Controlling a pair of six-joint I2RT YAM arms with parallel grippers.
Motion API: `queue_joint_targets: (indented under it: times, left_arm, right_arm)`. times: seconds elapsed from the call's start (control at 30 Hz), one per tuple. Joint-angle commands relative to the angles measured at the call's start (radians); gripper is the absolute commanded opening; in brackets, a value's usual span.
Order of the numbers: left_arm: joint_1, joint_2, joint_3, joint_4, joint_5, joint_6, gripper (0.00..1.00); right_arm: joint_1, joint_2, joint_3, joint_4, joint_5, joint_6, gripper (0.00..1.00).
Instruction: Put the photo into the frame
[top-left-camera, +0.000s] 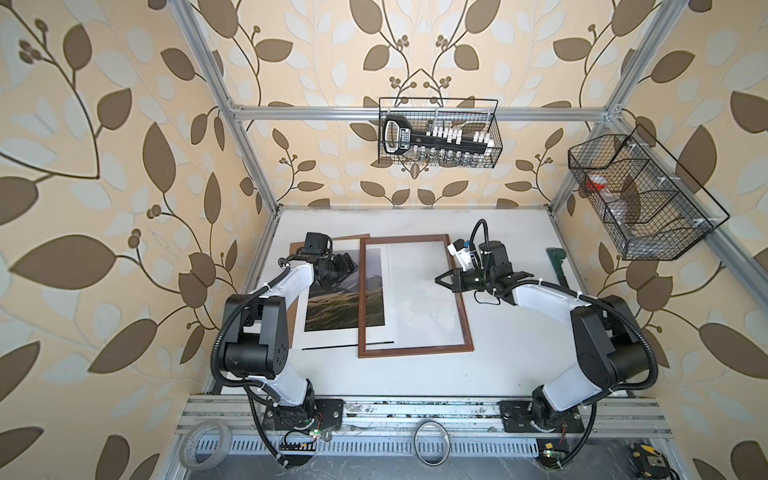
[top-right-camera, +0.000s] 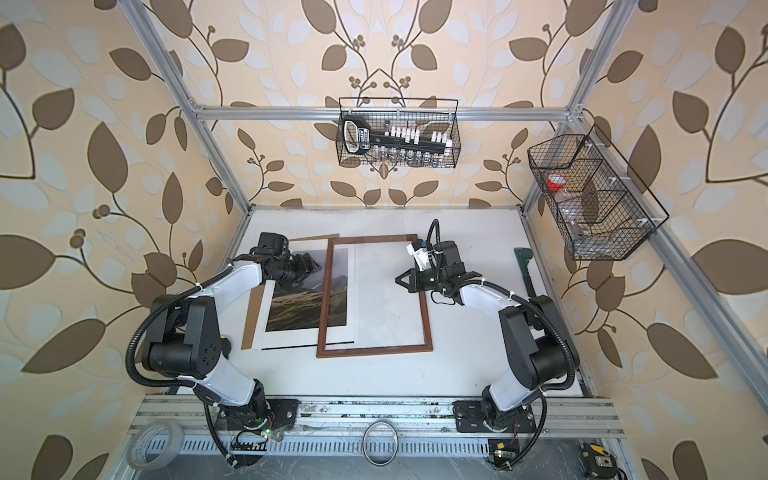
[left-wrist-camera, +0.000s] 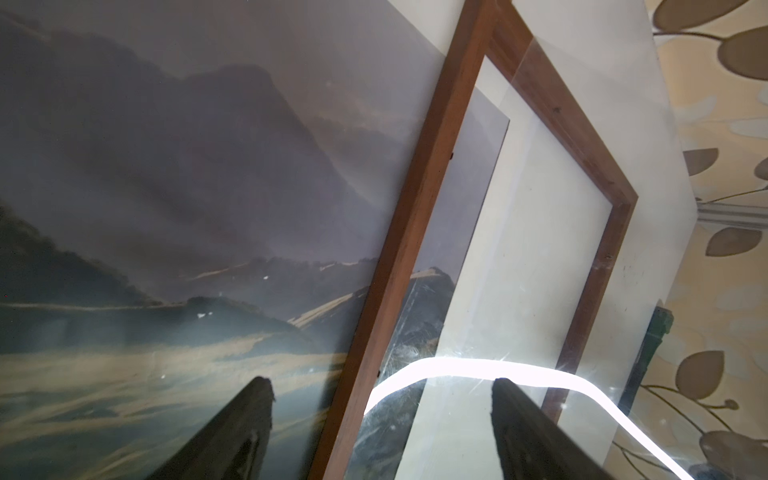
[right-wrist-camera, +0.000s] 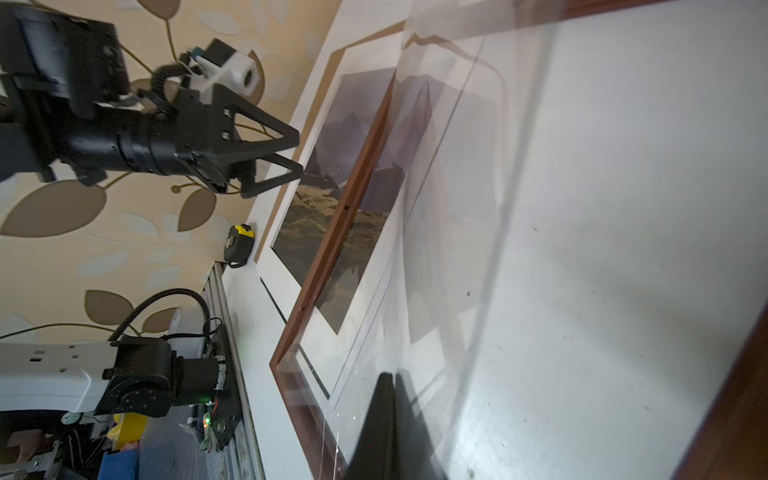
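Gently pinch the thin, likely limp photo (top-left-camera: 332, 307), flat on the counter (top-left-camera: 498, 370) with one edge under the frame (top-left-camera: 415, 352), at its free edge; left jaws stand apart, right jaws together.

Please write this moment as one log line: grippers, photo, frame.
left gripper: open, above photo | right gripper: shut, holding clear plastic sheet, over frame | photo: partly under a frame rail | task: not done
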Motion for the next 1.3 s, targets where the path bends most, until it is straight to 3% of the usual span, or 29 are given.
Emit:
queue_joint_targets:
  times: [0.0,0.17,0.3,0.5,0.7,1.03,1.27]
  left_arm:
    - [-0.004,-0.038,-0.044,0.122,0.000,-0.049,0.84]
    - [-0.004,-0.018,-0.074,0.172,0.004,-0.071,0.84]
    - [-0.003,-0.020,-0.078,0.171,0.002,-0.063,0.85]
    - [0.000,-0.011,-0.070,0.181,0.031,-0.065,0.85]
    - [0.033,-0.009,-0.066,0.196,0.073,-0.095,0.84]
    - [0.162,-0.086,-0.080,0.230,0.144,-0.206,0.86]
    - [0.185,-0.091,-0.092,0.248,0.151,-0.221,0.86]
  right_arm:
    - [0.024,0.024,0.028,0.120,-0.068,0.027,0.00]
    - [0.042,0.085,0.063,0.133,-0.072,0.017,0.00]
    - [0.018,0.103,0.041,0.192,-0.139,0.075,0.00]
    - [0.002,0.081,0.009,0.291,-0.194,0.283,0.00]
    - [0.005,0.072,-0.063,0.638,-0.253,0.610,0.00]
    - [0.100,0.035,0.020,0.725,-0.234,0.730,0.00]
    - [0.108,0.102,0.036,1.053,-0.253,1.000,0.00]
